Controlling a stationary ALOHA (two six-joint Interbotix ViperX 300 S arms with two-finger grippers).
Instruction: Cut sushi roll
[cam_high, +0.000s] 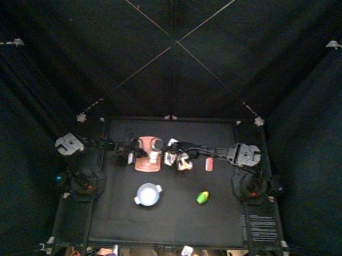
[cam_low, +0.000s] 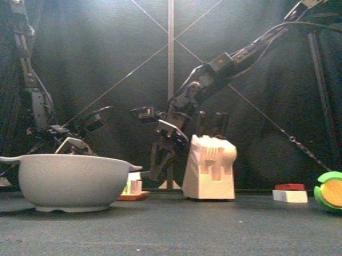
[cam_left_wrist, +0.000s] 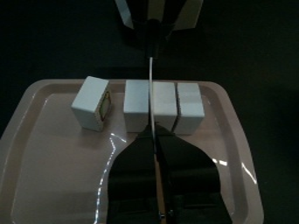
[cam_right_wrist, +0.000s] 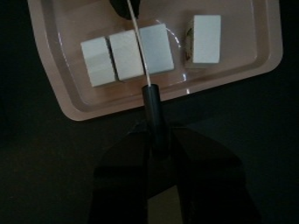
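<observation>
A knife (cam_right_wrist: 146, 52) is held clamped in the right gripper (cam_right_wrist: 152, 131) mid-cut over the sushi roll (cam_left_wrist: 163, 107) on the pink tray (cam_left_wrist: 47, 114) near the table's rear edge; a downward press is judged next, while the left gripper's grip cannot be told.

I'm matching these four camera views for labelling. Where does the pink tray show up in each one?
Top view: pink tray sits behind the bowl.
Front view: only a sliver shows, past the bowl's right edge.
Left wrist view: it fills most of the picture.
Right wrist view: it lies beyond the knife's handle.
Shared landmark: the knife crossing the sushi pieces, in both wrist views.
</observation>
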